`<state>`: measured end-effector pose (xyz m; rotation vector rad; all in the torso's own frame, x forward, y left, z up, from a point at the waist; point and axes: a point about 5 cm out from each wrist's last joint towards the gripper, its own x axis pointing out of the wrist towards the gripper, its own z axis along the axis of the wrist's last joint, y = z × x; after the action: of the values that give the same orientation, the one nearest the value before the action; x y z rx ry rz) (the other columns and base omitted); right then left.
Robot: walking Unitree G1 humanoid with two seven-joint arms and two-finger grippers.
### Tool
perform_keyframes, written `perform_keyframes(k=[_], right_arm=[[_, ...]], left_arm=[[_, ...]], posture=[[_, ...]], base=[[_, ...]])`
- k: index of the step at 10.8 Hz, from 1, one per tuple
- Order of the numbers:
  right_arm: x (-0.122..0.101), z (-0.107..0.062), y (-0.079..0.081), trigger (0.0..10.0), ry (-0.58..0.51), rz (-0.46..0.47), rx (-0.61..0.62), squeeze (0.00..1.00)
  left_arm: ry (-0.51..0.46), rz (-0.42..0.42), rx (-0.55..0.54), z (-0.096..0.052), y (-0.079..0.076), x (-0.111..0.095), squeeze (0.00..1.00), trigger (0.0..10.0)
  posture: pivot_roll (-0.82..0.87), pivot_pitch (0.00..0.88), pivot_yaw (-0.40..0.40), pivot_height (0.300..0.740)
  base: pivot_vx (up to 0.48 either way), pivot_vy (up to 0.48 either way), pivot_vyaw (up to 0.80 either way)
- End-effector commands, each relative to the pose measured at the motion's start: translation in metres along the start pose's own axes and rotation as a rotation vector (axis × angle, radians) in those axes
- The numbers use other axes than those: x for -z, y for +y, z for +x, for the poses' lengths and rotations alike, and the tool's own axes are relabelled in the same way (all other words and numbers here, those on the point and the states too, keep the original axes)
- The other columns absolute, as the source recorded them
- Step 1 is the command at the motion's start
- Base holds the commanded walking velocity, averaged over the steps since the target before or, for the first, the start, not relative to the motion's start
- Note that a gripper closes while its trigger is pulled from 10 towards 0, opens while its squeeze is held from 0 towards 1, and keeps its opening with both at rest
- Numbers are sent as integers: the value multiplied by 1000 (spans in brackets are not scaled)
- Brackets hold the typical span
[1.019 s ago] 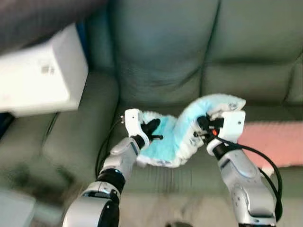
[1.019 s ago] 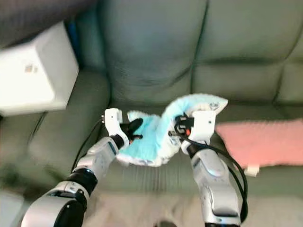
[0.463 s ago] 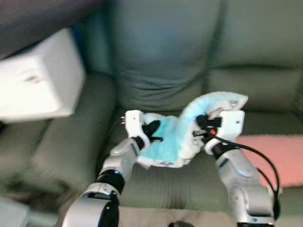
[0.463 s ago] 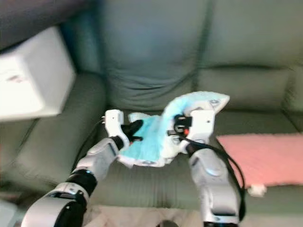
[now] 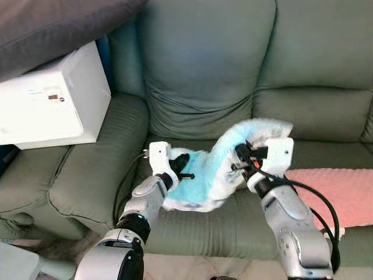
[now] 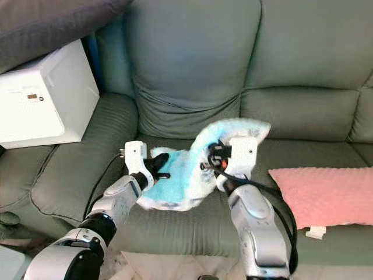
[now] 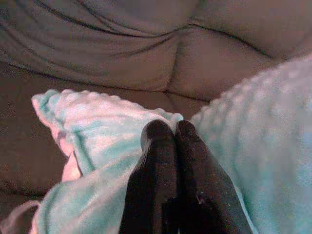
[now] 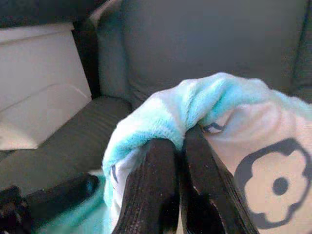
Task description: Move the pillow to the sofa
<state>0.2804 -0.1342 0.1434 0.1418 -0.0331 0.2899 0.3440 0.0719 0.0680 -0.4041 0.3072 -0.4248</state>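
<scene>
Over the green sofa [image 5: 204, 70] sags a fluffy turquoise-and-white pillow [image 5: 218, 169].

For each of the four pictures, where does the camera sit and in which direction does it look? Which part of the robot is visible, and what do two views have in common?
Left eye view: on the head, looking forward and down at the sofa; both silver arms, left gripper and right gripper holding the blue pillow.
Right eye view: same head, same scene, plus a pink pillow and a white box.
Left wrist view: along the left fingers, shut on the pillow.
Right wrist view: along the right fingers, pinching a pillow fold.
Shared: both wrist views show pillow and sofa.
</scene>
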Motion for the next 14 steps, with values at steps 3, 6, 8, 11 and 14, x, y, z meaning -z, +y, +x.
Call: perform_keyframes(k=[3,6,8,11,14], right_arm=[[13,-4,-16,0,37,-1,83,0],[19,-2,-40,0,56,-33,172,0],[10,-5,-59,0,14,-70,220,0],[-11,-10,-61,0,-75,-107,243,0],[-13,-18,-36,824,-97,-79,188,1000]], left_arm=[[42,24,-78,-8,16,11,0,10000],[49,66,-153,-11,30,4,0,10000],[7,20,-164,-4,25,-6,0,10000],[-9,30,-94,16,-12,-22,0,10000],[-52,54,-39,28,-35,-43,796,10000]], posture=[[-276,237,63,740],[-259,336,102,740],[-278,391,119,740],[-315,419,115,740],[-339,424,106,740]], base=[[0,0,0],[0,0,0],[0,0,0],[0,0,0],[0,0,0]])
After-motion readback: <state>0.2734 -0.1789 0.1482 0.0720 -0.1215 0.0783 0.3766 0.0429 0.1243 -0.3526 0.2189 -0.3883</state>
